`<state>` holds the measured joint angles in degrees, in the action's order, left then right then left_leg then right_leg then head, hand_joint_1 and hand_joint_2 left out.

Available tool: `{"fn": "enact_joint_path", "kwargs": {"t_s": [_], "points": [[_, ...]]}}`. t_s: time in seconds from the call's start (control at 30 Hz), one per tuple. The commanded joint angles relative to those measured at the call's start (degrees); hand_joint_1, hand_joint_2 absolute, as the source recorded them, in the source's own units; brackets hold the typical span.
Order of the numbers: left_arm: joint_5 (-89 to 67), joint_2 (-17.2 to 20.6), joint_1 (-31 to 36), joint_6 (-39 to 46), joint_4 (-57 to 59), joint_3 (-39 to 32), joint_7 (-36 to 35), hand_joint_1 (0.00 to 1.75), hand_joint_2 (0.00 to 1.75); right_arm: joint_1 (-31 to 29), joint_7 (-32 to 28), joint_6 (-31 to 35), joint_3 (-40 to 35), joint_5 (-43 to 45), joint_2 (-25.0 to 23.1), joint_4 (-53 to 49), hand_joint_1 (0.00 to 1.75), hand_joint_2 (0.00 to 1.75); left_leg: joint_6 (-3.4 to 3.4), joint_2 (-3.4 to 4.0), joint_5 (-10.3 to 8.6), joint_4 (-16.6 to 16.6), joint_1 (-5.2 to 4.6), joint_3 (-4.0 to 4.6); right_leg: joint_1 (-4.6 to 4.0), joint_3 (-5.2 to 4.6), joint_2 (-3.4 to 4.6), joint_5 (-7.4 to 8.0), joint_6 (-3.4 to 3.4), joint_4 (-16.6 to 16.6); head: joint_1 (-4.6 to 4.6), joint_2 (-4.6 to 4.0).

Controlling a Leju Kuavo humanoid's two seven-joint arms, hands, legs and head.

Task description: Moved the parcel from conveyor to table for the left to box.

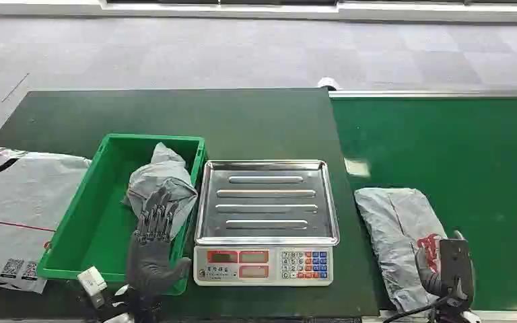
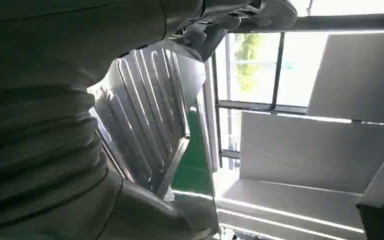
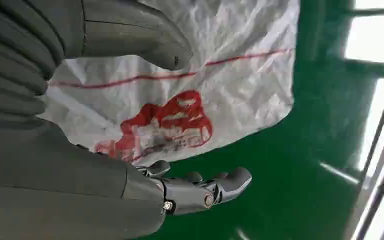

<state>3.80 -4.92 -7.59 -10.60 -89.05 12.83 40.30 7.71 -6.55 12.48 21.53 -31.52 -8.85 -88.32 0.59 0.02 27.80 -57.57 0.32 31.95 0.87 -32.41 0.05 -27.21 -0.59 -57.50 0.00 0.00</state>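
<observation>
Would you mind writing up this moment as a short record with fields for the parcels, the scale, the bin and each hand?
conveyor parcel: grey bag with red print, lying flat on the green belt
right hand: open, thumb and fingers either side of that parcel, not closed on it
left hand: open, fingers spread over the grey parcel in the green bin
green bin: holds a crumpled grey parcel
scale: tray bare, between bin and belt
table left: large grey mailers

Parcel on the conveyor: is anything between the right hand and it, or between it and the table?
Nothing visible separates the right hand from the parcel; the hand is open right over its near end. Toward the dark table, the scale with its steel tray sits just left of the belt edge.
</observation>
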Motion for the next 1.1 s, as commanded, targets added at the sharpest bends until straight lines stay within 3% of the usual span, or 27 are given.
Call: {"fn": "enact_joint_path", "kwargs": {"t_s": [0.03,0.13,0.33,0.43,0.6,0.77,0.8,0.83,1.1], "points": [[0.65,1.87,1.94,0.72,3.44,0.96,-0.30,0.00,1.75,-6.85,4.33,-1.07,4.34,-4.50,4.39,16.20,0.00,1.75,0.00,0.03,-0.09,0.17,0.05,-0.12,-0.07,0.13,0.03,0.11,0.04,0.21,0.02,0.00],[1.79,3.54,2.87,1.56,4.81,2.01,-0.30,0.00,1.75,-9.10,8.00,-2.43,2.04,-8.85,7.21,22.26,0.00,1.75,-0.02,-0.01,-0.19,0.30,0.06,-0.10,-0.10,0.13,-0.01,0.22,0.07,0.37,0.02,0.00],[2.39,3.88,3.28,1.67,5.27,2.04,-0.30,0.00,1.75,-9.89,8.12,-2.61,1.69,-9.26,7.50,23.74,0.00,1.75,-0.02,-0.03,-0.10,0.14,0.02,-0.08,-0.02,0.11,-0.03,0.09,0.04,0.15,0.02,0.00],[3.17,4.42,4.49,1.36,6.66,3.03,-0.30,0.00,1.75,-11.61,10.91,-2.82,-2.00,-15.95,9.74,29.04,0.00,1.75,-0.04,0.04,-0.10,0.14,0.05,-0.08,-0.06,0.10,0.04,0.12,0.04,0.18,0.02,0.00],[2.94,3.37,6.20,1.39,7.90,3.98,-0.30,0.00,1.75,-19.19,12.71,0.21,-8.56,-27.74,11.04,41.14,0.00,1.75,-0.05,0.18,-0.13,0.14,0.06,-0.05,-0.05,0.06,0.18,0.19,0.03,0.18,0.02,0.00],[4.00,3.61,8.18,2.15,9.26,4.89,-0.30,0.00,1.75,-26.66,14.32,-0.98,-13.60,-32.52,11.36,50.07,0.00,1.75,-0.06,0.29,-0.19,0.11,0.07,-0.01,-0.07,-0.03,0.30,0.32,-0.01,0.18,0.02,0.00],[4.19,3.63,8.25,2.24,9.36,4.86,-0.30,0.00,1.75,-28.02,14.27,-1.23,-14.39,-33.11,11.46,52.11,0.17,1.75,-0.05,0.40,-0.13,0.06,0.06,-0.05,-0.06,-0.03,0.38,0.31,-0.04,0.10,0.02,0.00],[4.26,3.58,8.15,2.23,9.25,4.77,-0.30,0.00,1.75,-28.73,14.25,-1.56,-14.87,-33.40,11.36,52.94,1.75,1.75,-0.06,0.46,-0.21,0.11,0.05,0.01,-0.06,-0.09,0.42,0.41,-0.02,0.15,0.02,0.00],[3.88,2.87,7.55,2.31,8.69,4.58,-0.30,0.00,1.75,-29.24,14.83,-0.99,-16.13,-34.28,11.09,53.53,1.75,1.75,-0.07,0.71,-0.12,0.00,0.03,0.15,-0.04,0.00,0.64,0.41,-0.06,0.05,0.02,0.00]]}}
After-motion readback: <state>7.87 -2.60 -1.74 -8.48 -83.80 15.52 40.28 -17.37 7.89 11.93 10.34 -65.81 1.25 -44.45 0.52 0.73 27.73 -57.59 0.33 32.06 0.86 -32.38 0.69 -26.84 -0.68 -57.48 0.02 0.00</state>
